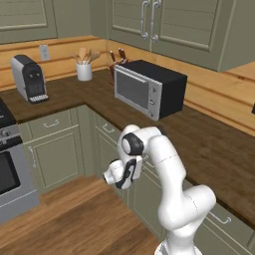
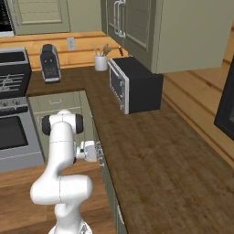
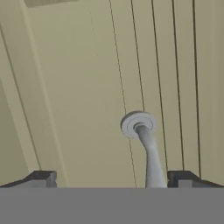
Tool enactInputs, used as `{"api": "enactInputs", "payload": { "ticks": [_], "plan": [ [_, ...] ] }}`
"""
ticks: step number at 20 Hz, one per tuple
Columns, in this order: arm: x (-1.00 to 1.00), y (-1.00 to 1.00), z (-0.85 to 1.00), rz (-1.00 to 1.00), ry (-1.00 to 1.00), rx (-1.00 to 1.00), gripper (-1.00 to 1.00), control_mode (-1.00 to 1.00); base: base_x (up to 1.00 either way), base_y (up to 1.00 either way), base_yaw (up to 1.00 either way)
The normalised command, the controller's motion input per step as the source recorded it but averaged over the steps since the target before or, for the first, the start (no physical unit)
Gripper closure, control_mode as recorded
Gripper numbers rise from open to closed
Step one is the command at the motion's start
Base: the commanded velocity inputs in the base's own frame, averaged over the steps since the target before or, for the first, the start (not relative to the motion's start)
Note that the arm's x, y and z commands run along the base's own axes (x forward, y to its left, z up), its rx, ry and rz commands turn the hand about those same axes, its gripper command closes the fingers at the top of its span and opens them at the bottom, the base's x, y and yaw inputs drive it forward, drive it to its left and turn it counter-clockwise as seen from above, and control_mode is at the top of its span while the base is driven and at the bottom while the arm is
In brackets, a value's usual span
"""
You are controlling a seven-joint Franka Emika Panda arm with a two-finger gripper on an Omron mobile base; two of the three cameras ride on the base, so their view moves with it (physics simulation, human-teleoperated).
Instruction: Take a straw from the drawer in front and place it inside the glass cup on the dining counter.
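My gripper (image 3: 111, 179) is open and faces a sage-green panelled drawer (image 3: 78, 87) from very close. The drawer's silver bar handle (image 3: 148, 153) rises between my two dark fingertips (image 3: 41, 178), nearer the right one, and nothing is gripped. From the left base view my gripper (image 1: 129, 175) is level with the cabinet fronts under the worktop. From the right base view my gripper (image 2: 94, 151) almost touches the drawer (image 2: 101, 160), which is seen edge-on. The drawer is shut, so the straw is hidden. The glass cup and the dining counter are out of view.
A dark wood worktop (image 1: 209, 149) runs above the drawer, with a black and silver oven (image 1: 149, 87) on it. A coffee machine (image 1: 30, 78) and a white utensil crock (image 1: 83, 69) stand in the corner. A stove (image 1: 10, 164) is at the left, beside wooden floor (image 1: 74, 219).
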Motion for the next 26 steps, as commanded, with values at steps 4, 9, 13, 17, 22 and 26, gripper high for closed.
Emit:
{"api": "enactInputs", "payload": {
  "ticks": [4,9,13,17,22,26],
  "plan": [
    [-0.01,-0.04,0.01,0.00,0.00,0.00,-1.00,-1.00,0.00,0.00,0.00],
    [0.00,-0.14,0.28,0.00,0.00,0.00,-1.00,-1.00,0.00,0.00,0.00],
    [-0.01,-0.17,0.41,0.00,0.00,0.00,-1.00,-1.00,0.00,0.00,0.00],
    [0.00,-0.20,0.04,0.00,0.00,0.00,-1.00,-1.00,0.00,0.00,0.00],
    [0.00,-0.07,0.00,0.00,0.00,0.00,1.00,-1.00,0.00,0.00,0.00],
    [-0.28,0.00,0.02,0.03,-0.01,0.00,1.00,-1.00,0.00,0.00,0.00]
  ]
}}
